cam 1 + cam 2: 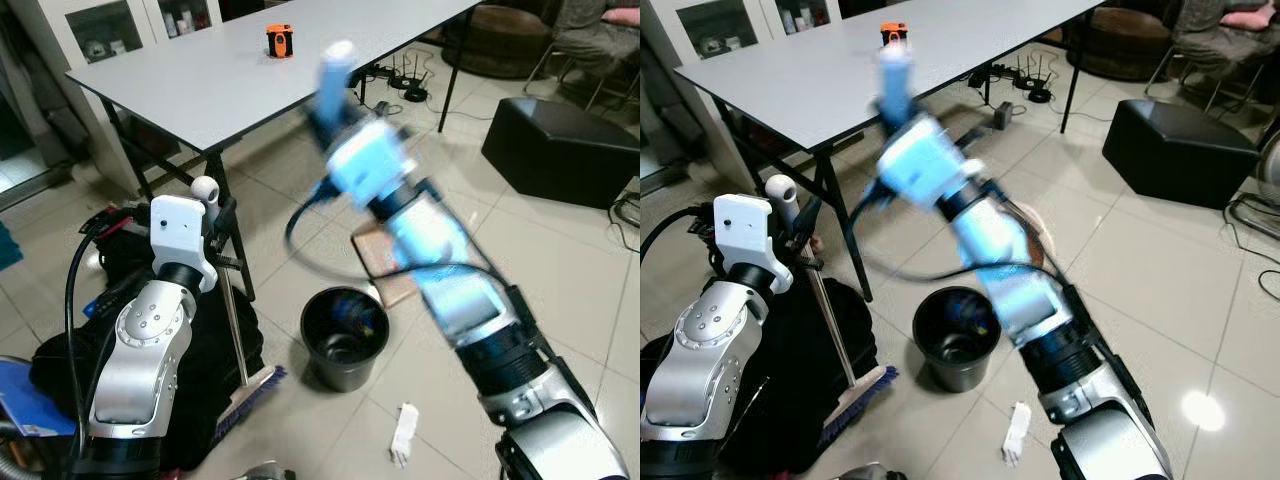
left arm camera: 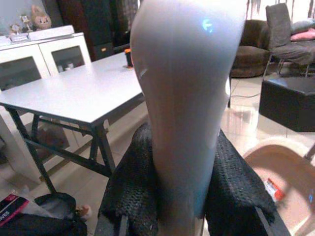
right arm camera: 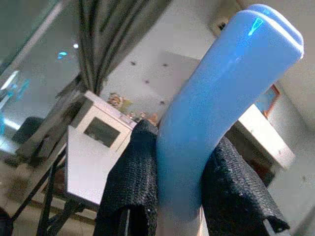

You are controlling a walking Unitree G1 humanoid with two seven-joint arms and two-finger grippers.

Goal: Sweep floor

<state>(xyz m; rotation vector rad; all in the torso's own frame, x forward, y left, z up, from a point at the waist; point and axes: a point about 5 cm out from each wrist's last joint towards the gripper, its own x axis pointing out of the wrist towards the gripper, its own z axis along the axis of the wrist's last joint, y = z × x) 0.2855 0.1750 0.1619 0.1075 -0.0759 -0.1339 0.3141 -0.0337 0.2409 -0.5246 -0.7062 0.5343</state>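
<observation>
- Right now the right gripper point(image 3: 179, 196) is raised high, blurred by motion in the head views, over the near edge of the grey table point(image 1: 200, 80); its black fingers point(image 3: 133, 187) are clamped on a blue handle point(image 3: 216, 93), whose upper end stands up above the wrist.
- What the blue handle belongs to cannot be told; its lower part is hidden by the arm.
- The left gripper point(image 2: 182, 196) is closed on a pale, whitish handle point(image 2: 187, 88), pressed between black mesh-covered fingers point(image 2: 133, 191).
- In the head view the left arm point(image 1: 150, 340) is held near the table's front leg, with a thin metal pole point(image 1: 235, 330) running down just beside it to a brush head point(image 1: 250, 395) with purple-blue bristles on the tiled floor point(image 1: 560, 260).
- A black bin point(image 1: 345, 335) is set on the floor in front of the table, just beside the brush head.
- A crumpled white scrap point(image 1: 403, 432) is lying on the tiles near the bin, on the side away from the table.
- An orange-and-black object point(image 1: 280, 40) is placed on the tabletop, well apart from the grippers.
- A black ottoman point(image 1: 555, 145) is seen on the floor to the right of the table.
- A red-and-black package with white lettering point(image 2: 12, 209) is visible in front of the table in the left wrist view; the writing is too blurred to be read.
- No other label or brand can be made out.
</observation>
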